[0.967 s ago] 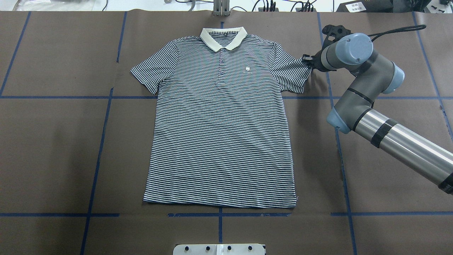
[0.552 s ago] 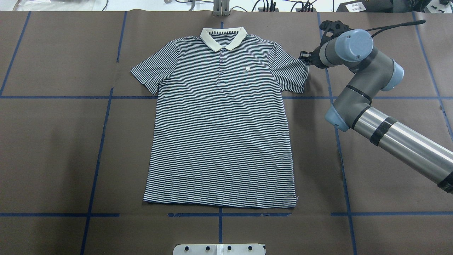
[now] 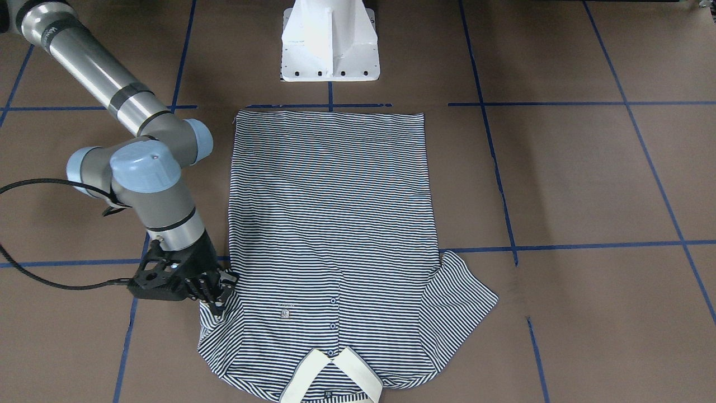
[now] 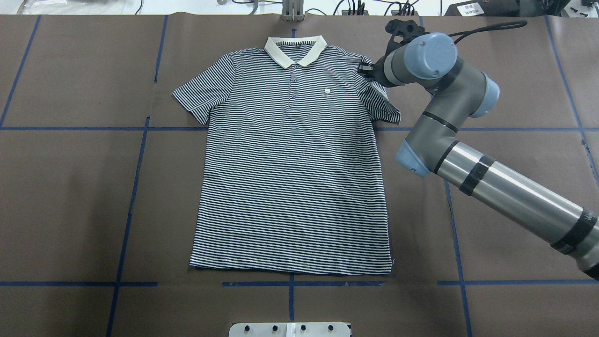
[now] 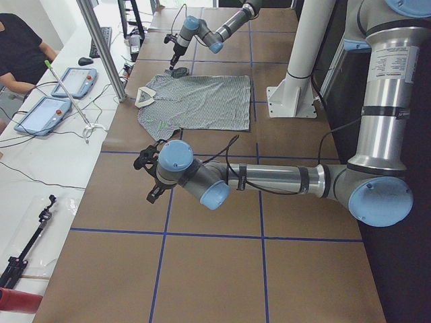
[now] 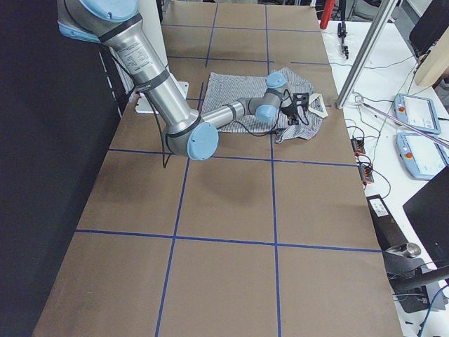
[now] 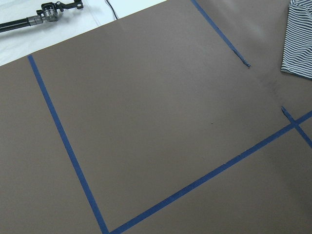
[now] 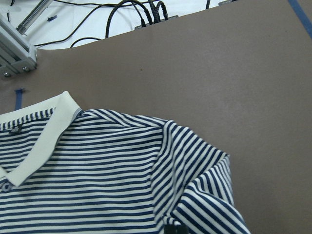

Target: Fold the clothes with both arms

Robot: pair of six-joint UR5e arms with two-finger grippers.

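Movement since a second ago: the right pincer has dragged one sleeve of the polo shirt inward and seems clamped on its bunched edge. The rest lies flat on the table. Only the left-side view shows the left pincer; it is wide open.

no legible text, chest label unreadable
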